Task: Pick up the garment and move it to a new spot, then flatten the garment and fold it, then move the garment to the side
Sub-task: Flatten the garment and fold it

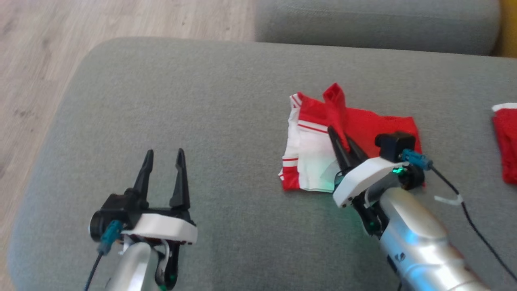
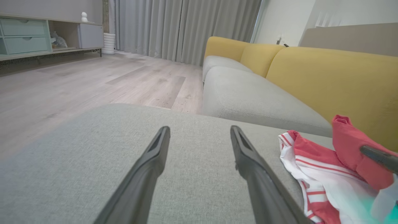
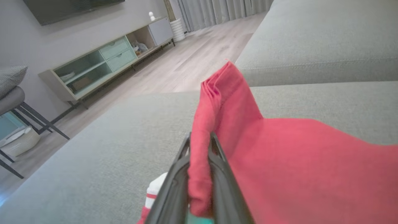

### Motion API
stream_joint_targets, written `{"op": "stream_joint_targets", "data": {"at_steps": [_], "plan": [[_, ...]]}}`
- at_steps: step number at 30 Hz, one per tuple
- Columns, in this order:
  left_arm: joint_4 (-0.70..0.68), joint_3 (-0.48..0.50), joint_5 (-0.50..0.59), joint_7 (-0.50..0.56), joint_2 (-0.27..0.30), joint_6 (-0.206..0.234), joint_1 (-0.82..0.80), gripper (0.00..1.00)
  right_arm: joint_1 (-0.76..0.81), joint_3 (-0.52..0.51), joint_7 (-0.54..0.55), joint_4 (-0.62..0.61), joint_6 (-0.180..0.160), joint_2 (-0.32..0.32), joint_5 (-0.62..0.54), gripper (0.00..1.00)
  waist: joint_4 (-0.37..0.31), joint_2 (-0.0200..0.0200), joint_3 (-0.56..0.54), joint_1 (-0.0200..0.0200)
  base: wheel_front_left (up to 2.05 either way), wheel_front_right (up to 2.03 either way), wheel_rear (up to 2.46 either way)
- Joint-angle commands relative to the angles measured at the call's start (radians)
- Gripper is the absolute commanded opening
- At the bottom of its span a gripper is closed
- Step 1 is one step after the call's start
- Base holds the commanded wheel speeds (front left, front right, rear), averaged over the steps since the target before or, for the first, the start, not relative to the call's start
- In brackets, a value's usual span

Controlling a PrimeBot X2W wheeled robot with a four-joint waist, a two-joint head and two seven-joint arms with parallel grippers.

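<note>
Head view: red-and-white garment (image 1: 319, 161) partly folded on grey woven cushion (image 1: 202, 101); right gripper (image 1: 338, 134) pinches its raised red fold, left gripper (image 1: 165, 152) stands wide, empty. Left wrist: tapered dark fingers (image 2: 149, 168) apart over the weave. Right wrist: jaws narrow on bunched cloth.

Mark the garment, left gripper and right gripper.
garment (image 1: 313, 151), head view, white panel left of the pinched red fold.
left gripper (image 1: 164, 152), head view, midway between its open fingertips.
right gripper (image 1: 338, 135), head view, midway between fingertips shut on the red fold.
</note>
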Motion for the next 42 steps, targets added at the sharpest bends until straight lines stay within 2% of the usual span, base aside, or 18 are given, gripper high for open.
{"op": "stream_joint_targets", "data": {"at_steps": [1,10,11,14,19,22,25,26,29,33,36,42], "plan": [[-0.029,0.016,-0.011,-0.005,0.006,0.004,-0.061,1.00,-0.053,0.011,-0.020,-0.005,-0.002,0.012,-0.015,0.00,0.020,0.0000,0.019,0.0000,0.00,0.00,0.00],[-0.022,-0.006,-0.040,-0.005,0.006,0.013,-0.092,1.00,-0.110,0.031,-0.041,0.094,-0.002,0.012,-0.008,0.00,0.068,0.0000,0.061,0.0000,0.00,0.00,0.00],[-0.021,-0.008,-0.042,-0.005,0.006,0.015,-0.093,1.00,-0.115,0.040,-0.041,0.108,-0.002,0.012,-0.013,1.00,0.069,0.0000,0.062,0.0000,0.00,0.00,0.00],[-0.020,-0.009,-0.046,-0.005,0.006,0.018,-0.095,1.00,-0.123,0.067,-0.042,0.111,-0.002,0.012,-0.021,1.00,0.071,0.0000,0.063,0.0000,0.00,0.00,0.00],[-0.015,0.002,-0.040,-0.005,0.006,0.020,-0.095,1.00,-0.116,0.124,-0.044,0.023,-0.002,0.012,0.042,1.00,0.048,0.0000,0.051,0.0000,0.00,0.00,0.00],[-0.017,0.014,-0.034,-0.005,0.006,0.020,-0.094,1.00,-0.128,0.110,-0.045,-0.024,-0.002,0.012,0.041,1.00,0.022,0.0000,0.041,0.0000,0.00,0.00,0.00],[-0.027,0.028,-0.026,-0.005,0.006,0.019,-0.090,1.00,-0.131,0.010,-0.045,-0.064,-0.002,0.012,-0.038,1.00,-0.008,0.0000,0.033,0.0000,0.00,0.00,0.00],[-0.027,0.028,-0.026,-0.005,0.006,0.019,-0.090,1.00,-0.131,0.010,-0.045,-0.064,-0.002,0.012,-0.038,1.00,-0.008,0.0000,0.033,0.0000,0.00,0.00,0.00],[-0.039,0.045,-0.015,-0.005,0.006,0.017,-0.083,1.00,-0.100,-0.120,-0.045,-0.113,-0.002,0.012,-0.155,1.00,-0.041,0.0000,0.026,0.0000,0.00,0.00,0.00],[-0.053,0.067,-0.003,-0.005,0.006,0.014,-0.068,1.00,-0.005,-0.286,-0.045,-0.226,-0.002,0.012,-0.315,1.00,-0.084,0.0000,0.013,0.0000,0.00,0.00,0.00],[-0.064,0.082,0.008,-0.005,0.006,0.011,-0.053,1.00,0.083,-0.368,-0.045,-0.318,-0.002,0.012,-0.403,1.00,-0.112,0.0000,0.006,0.0000,0.00,0.00,0.00],[-0.081,0.104,0.028,-0.005,0.006,0.009,-0.015,1.00,0.247,-0.465,-0.045,-0.456,-0.002,0.012,-0.458,1.00,-0.149,0.0000,-0.006,0.0000,0.00,0.00,0.00]]}}
